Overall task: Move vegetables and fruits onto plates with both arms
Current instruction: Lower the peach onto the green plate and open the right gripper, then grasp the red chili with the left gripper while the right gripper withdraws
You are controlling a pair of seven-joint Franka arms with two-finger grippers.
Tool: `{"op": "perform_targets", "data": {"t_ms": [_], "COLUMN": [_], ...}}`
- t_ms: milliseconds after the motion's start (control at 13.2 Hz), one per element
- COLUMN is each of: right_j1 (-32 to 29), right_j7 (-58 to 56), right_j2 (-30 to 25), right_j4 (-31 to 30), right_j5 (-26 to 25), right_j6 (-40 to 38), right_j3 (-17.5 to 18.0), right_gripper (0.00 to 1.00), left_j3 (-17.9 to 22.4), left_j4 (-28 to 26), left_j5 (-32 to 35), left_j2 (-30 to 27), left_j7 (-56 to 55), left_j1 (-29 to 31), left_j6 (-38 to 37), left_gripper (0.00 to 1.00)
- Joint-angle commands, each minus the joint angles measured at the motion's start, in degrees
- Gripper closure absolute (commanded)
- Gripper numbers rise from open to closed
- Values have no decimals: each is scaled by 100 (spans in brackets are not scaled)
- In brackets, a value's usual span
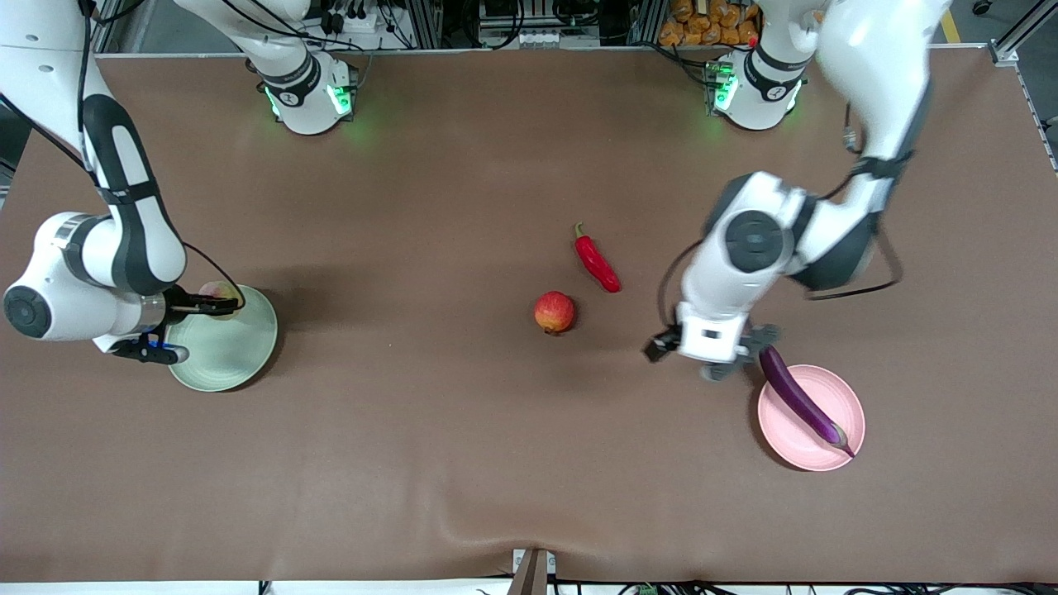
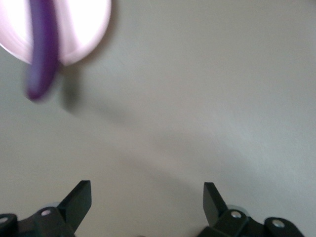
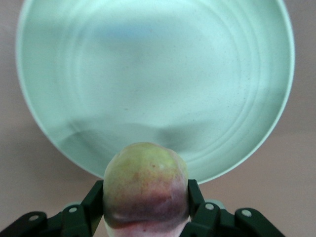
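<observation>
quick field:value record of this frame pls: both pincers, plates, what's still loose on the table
left pincer: open, empty, over bare table beside the pink plate
right pincer: shut on the peach, over the green plate
pink plate contents: eggplant, stem-free end overhanging the rim
green plate contents: nothing resting on it yet
loose on table: chili pepper; red-orange fruit, nearer the front camera than the chili
done so far: eggplant only
</observation>
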Motion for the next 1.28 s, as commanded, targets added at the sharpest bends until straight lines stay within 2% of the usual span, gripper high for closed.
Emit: {"op": "perform_targets", "data": {"t_ms": [0, 75, 151, 302, 453, 604, 755, 1208], "right_j1": [-110, -127, -118, -118, -66, 48, 302, 1594], "right_j7": [-104, -104, -96, -34, -25, 105, 1094, 3847], "right_j2": [-141, -114, -123, -123, -123, -123, -123, -114], "right_j4": [-340, -305, -252, 11, 545, 1204, 1601, 1919], "right_j5": [-73, -64, -64, -38, 6, 268, 585, 1666], "right_j6": [382, 374, 313, -81, -835, -1801, -2305, -2229], "right_j3": [120, 120, 120, 129, 137, 155, 164, 164], "right_gripper": [89, 28, 0, 0, 0, 0, 0, 0], "left_j3": [-54, -72, -81, -90, -98, -98, -107, -46], "left_j4": [113, 200, 340, 805, 1237, 1265, 1265, 1265], "left_j5": [16, -29, -55, -56, -64, -73, -82, -460], "left_j2": [-464, -604, -684, -772, -773, -877, -974, -1063], "left_j7": [857, 1130, 1229, 1518, 2246, 2469, 2478, 2530], "left_j1": [533, 753, 938, 1211, 1422, 1494, 1485, 1432], "left_j6": [-608, -863, -1170, -1768, -2287, -2351, -2420, -2438], "left_gripper": [0, 0, 0, 0, 0, 0, 0, 0]}}
